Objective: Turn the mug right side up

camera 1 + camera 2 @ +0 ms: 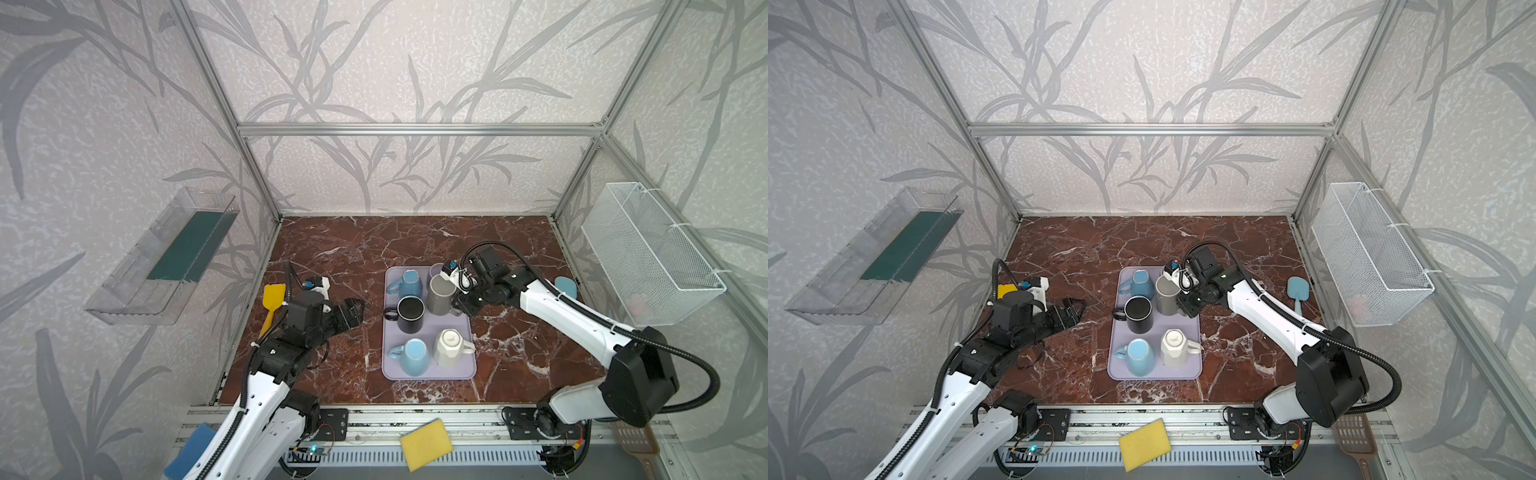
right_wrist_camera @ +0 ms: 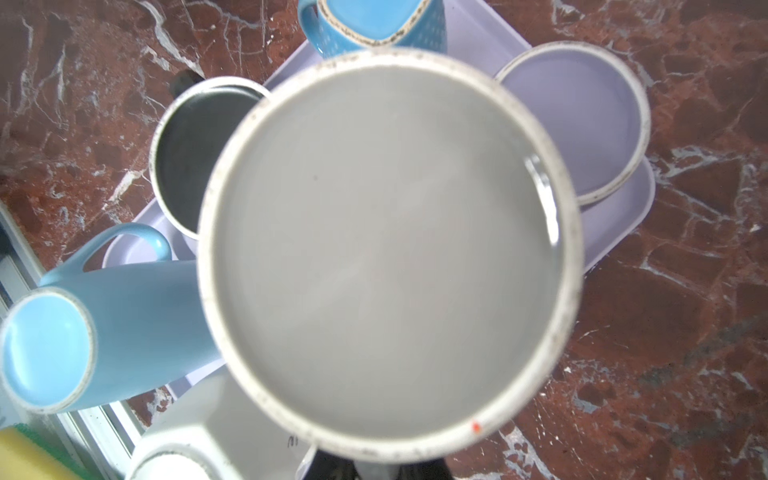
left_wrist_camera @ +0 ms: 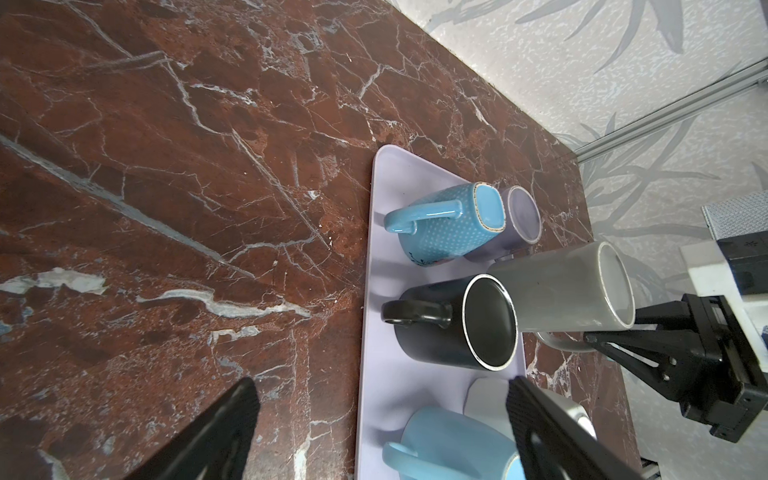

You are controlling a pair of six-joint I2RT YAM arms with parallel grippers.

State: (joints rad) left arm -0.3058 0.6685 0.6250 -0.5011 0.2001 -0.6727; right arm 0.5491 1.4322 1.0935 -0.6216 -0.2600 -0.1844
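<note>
Right claw (image 1: 457,306) is clamped on the grey mug's (image 1: 441,296) handle, mug mouth-down over the tray's (image 1: 428,374) right side, beside the black mug (image 1: 410,313). Left claw (image 1: 355,311) gapes wide, empty, above the worktop (image 1: 332,249).

Top views look down from high in front; both close wrist views share the tray (image 3: 376,395).

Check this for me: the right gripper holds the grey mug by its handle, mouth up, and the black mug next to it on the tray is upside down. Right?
Not quite. The black mug is upside down; the left wrist view shows its dark base and pale foot ring. But the right gripper holds the grey mug by its handle, mouth down.
</note>
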